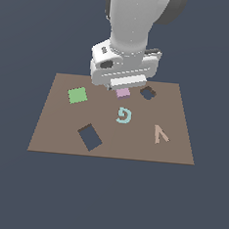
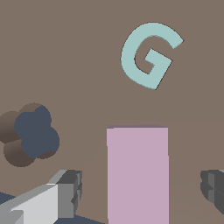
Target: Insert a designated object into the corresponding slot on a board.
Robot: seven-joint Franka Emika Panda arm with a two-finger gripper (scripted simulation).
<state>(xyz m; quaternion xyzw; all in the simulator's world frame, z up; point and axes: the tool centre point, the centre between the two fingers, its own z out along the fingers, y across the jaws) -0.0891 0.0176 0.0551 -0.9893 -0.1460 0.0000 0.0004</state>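
Observation:
The pale pink oblong block [image 1: 122, 92] [image 2: 138, 175] sits in the far middle part of the brown board [image 1: 133, 147], just under the arm's hand. My gripper [image 1: 119, 89] [image 2: 140, 192] is down around it and open. In the wrist view one finger [image 2: 65, 192] and the other finger [image 2: 214, 190] stand on either side of the block, each with a gap to it. The slot [image 1: 90, 136], a dark tilted four-sided cut-out, lies near the board's front on the exterior view's left, out of the wrist view.
A green square [image 1: 78, 95] lies at the board's far left in the exterior view. A light-blue spiral [image 1: 123, 115] [image 2: 148, 54] is near the middle. A smaller notched dark hole [image 1: 148, 93] [image 2: 35, 133] is close beside the block. A peach V shape [image 1: 160, 134] lies to the right.

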